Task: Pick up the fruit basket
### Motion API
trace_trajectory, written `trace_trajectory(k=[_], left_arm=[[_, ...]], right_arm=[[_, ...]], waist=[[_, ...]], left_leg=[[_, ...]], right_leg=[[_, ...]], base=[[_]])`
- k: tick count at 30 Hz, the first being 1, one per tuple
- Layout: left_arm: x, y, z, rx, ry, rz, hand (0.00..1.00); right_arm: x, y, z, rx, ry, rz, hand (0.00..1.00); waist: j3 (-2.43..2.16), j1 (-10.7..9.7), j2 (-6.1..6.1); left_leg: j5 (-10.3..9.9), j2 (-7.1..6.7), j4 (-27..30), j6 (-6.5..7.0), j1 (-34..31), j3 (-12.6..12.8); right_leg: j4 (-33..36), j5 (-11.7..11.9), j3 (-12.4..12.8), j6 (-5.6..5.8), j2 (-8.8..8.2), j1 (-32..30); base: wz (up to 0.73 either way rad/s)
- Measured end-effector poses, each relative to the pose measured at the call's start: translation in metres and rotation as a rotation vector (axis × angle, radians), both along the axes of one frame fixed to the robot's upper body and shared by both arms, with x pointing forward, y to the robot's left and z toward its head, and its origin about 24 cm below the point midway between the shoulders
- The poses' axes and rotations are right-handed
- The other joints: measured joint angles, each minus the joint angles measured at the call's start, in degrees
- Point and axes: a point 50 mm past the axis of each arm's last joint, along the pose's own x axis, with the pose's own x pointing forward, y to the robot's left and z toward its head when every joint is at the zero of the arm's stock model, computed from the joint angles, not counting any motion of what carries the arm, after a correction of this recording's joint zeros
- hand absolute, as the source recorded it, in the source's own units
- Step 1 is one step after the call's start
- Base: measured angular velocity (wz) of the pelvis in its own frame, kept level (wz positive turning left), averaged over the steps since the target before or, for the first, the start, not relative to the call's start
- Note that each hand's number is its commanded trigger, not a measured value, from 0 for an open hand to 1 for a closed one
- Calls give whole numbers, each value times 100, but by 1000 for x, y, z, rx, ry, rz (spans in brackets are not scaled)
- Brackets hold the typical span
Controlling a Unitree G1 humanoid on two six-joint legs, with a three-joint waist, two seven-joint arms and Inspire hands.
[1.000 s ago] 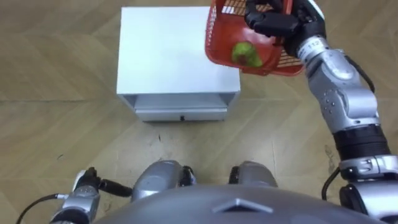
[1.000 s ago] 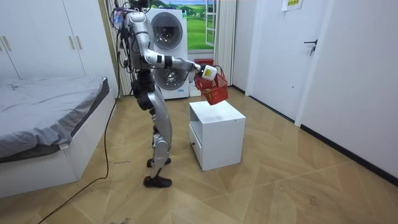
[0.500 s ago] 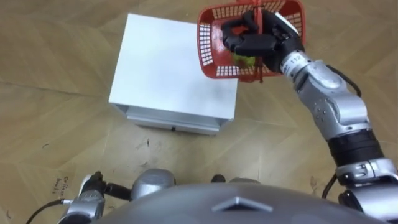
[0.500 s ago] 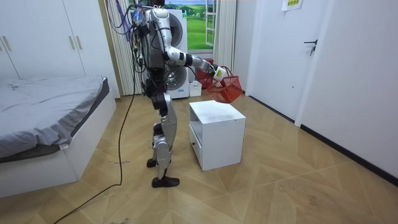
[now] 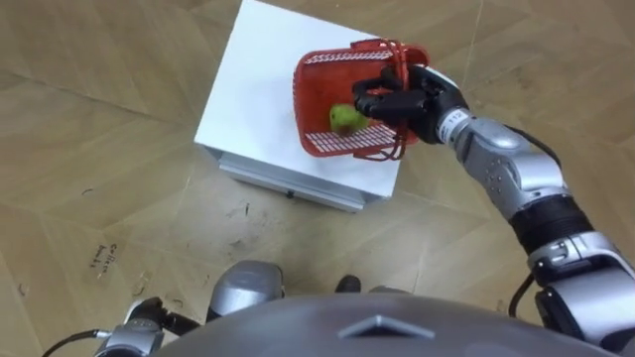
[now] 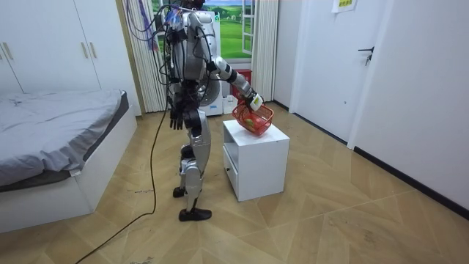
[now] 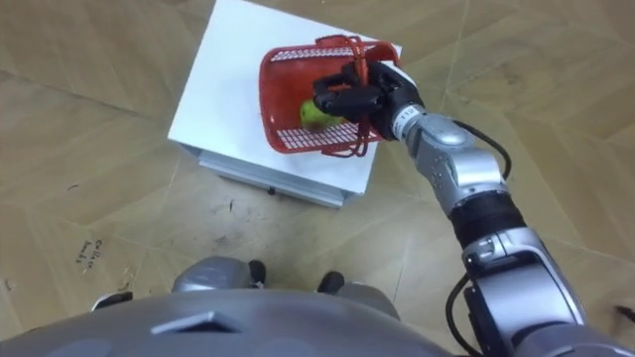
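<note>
You have open floor to the right of and beyond the cabinet, and the bed is well apart behind the robot, so there is room to step back or turn. The robot has turned over the last second, and its right arm has dropped and drawn in. The basket, a second ago high off the tabletop's far right corner, now hangs low and tilted over its right half. You cannot tell whether it touches. It is picked up, yet it is coming down, not up. Its near wall sits close to the tabletop's near right edge. The right hand has its fingers clamped on the handles. The left hand hangs at the hip, fingers loose. The fruit lies inside.
</note>
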Motion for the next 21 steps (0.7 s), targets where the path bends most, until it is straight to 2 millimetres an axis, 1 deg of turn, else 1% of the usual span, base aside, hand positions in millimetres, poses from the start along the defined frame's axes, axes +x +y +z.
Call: trace_trajectory(k=[3,4,5,6,8,11,16,19,21], left_arm=[[2,0,0,-3,-7,-3,0],[2,0,1,-3,-9,-3,0],[2,0,1,-3,-9,-3,0],[2,1,1,-1,-8,-3,0],[0,1,1,1,-3,-2,0],[-1,1,1,2,-1,-1,0],[-2,1,1,6,3,1,0],[-2,1,0,6,3,1,0],[-3,1,1,6,2,1,0]], right_arm=[[2,0,0,-10,4,-5,100],[2,0,-1,-13,8,-11,69],[2,-1,-1,-16,11,-15,54],[2,-2,-2,-21,14,-25,0],[2,-2,-2,-20,17,-37,0],[1,-3,-4,4,28,-59,0],[-6,-9,-18,0,95,-103,0],[-10,-5,-24,-2,125,-110,0],[-11,-3,-25,-4,129,-97,0]], waist=[[2,26,15],[5,26,26],[6,28,30],[6,39,38],[2,37,54],[2,38,85],[-7,48,141],[-7,43,141],[-7,44,140]], left_leg=[[0,-15,13,1,-115,-8],[0,-24,19,1,-155,-25],[0,-28,22,1,-169,-32],[0,-30,23,1,-192,-36],[0,-30,23,1,-205,-40],[1,-24,27,1,-206,-41],[1,-19,28,1,-203,-49],[1,-15,28,1,-193,-48],[1,-15,28,1,-192,-49]], right_leg=[[14,0,-30,0,-22,-104],[15,0,-58,0,-30,-129],[16,0,-77,0,-34,-138],[15,0,-94,0,-37,-154],[17,0,-157,0,-41,-159],[17,0,-168,0,-38,-158],[23,0,-168,1,-34,-159],[26,0,-163,1,-29,-152],[26,0,-163,1,-29,-152]], base=[[6],[8],[8],[6],[2],[0],[0],[0],[0]])
